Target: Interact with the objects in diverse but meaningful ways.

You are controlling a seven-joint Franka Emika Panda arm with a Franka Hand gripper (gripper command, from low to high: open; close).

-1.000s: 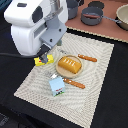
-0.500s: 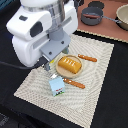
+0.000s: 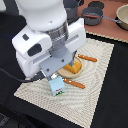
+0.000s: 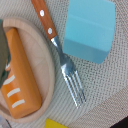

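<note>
In the exterior view my gripper (image 3: 50, 76) hangs just above the light-blue carton (image 3: 56, 86) on the woven mat, with its fingertips largely hidden by the hand. The orange bread loaf (image 3: 74, 67) lies on a round wooden plate, half covered by the arm. The wrist view looks down on the carton (image 4: 90, 30), the ridged loaf (image 4: 20, 82) on the plate (image 4: 47, 62), and a corner of the yellow packet (image 4: 57, 123). One finger shows at the left edge there. The sausage is out of view.
An orange-handled fork (image 4: 60, 55) lies between plate and carton; its handle (image 3: 74, 83) shows beside the carton. An orange-handled knife (image 3: 87, 58) lies beyond the plate. Grey pots (image 3: 92, 17) and a bowl (image 3: 122, 15) stand at the back. The beige mat (image 3: 95, 95) lies on a dark table.
The arm has swung from over the yellow packet towards the exterior view's right, and now sits above the carton, covering the packet and part of the loaf.
</note>
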